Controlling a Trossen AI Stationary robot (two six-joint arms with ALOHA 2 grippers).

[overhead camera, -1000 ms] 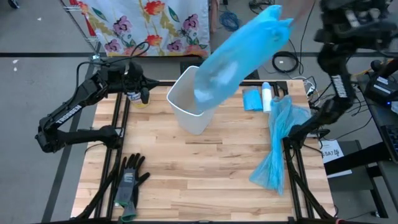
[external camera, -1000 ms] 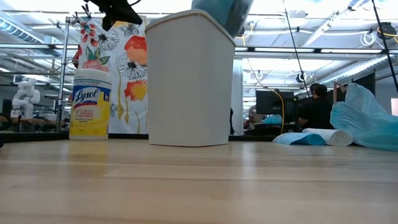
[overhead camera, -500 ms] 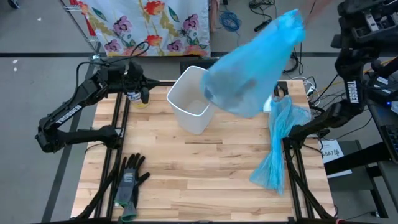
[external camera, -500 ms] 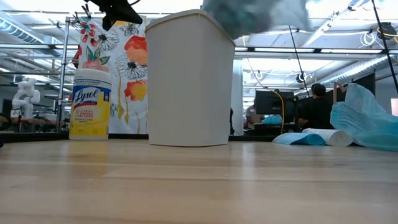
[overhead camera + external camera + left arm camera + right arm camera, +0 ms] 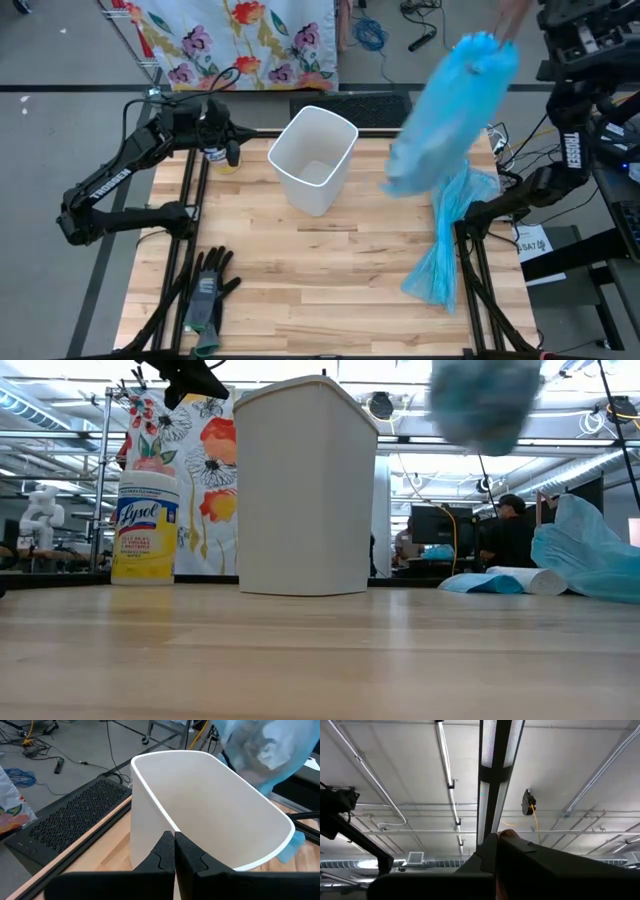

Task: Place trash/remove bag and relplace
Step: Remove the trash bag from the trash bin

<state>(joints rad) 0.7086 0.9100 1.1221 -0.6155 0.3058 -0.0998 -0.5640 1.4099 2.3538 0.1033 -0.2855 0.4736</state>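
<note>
A wooden surface (image 5: 330, 270) carries a white bin (image 5: 313, 160), standing upright toward the far side, left of centre, with no liner in it. To its right, a full blue bag (image 5: 450, 115) with pale crumpled trash showing faintly through the plastic hangs blurred in the air, clear of the bin, over the far right of the surface. What holds its top cannot be told. A second, limp blue bag (image 5: 447, 235) drapes along the right edge. A roll of blue bags (image 5: 500, 581) lies at the far right. A yellow wipes canister (image 5: 144, 527) stands far left of the bin. A pair of black-and-grey gloves (image 5: 208, 290) lies near the left front corner. The left gripper (image 5: 174, 851), fingers pressed together and empty, hangs just left of the bin. The right gripper (image 5: 496, 851) points up at the ceiling, off the right side.
</note>
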